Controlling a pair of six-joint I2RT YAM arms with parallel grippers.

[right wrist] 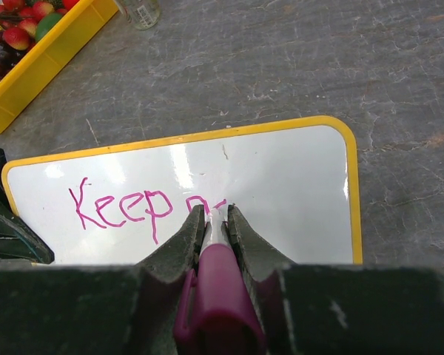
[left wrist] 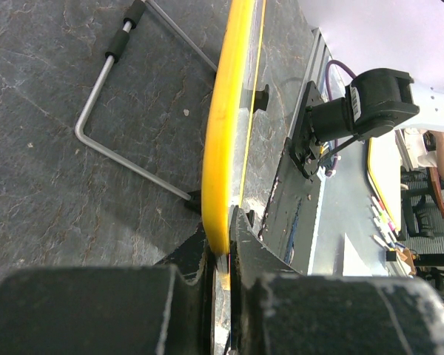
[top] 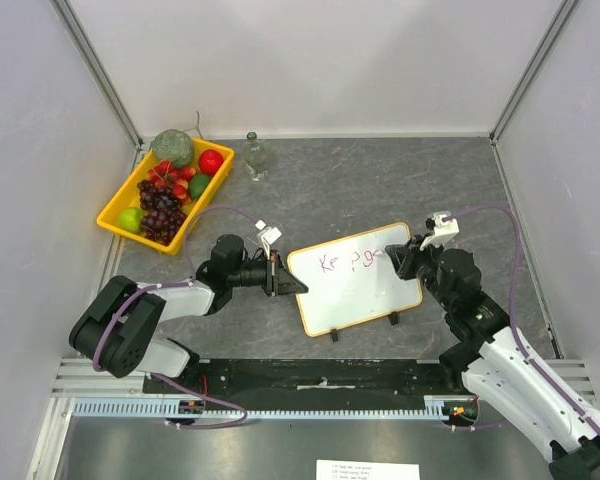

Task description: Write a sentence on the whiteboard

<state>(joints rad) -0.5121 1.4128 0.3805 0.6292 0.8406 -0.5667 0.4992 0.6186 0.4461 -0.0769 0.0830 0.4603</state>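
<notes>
The whiteboard (top: 365,290) stands tilted up on the dark table, white with a yellow frame and two black clip feet on its near edge. It reads "Keep" in magenta, followed by a "g" and a partly drawn letter (right wrist: 200,201). My left gripper (top: 277,274) is shut on the board's left edge; the left wrist view shows the yellow frame (left wrist: 222,148) edge-on between the jaws (left wrist: 223,251). My right gripper (top: 398,256) is shut on a magenta marker (right wrist: 218,288), whose tip rests on the board beside the last stroke.
A yellow tray (top: 165,195) of fruit stands at the back left, its corner also in the right wrist view (right wrist: 44,59). A small glass bottle (top: 255,157) stands near the back wall. A bent wire stand (left wrist: 107,111) props the board up from behind.
</notes>
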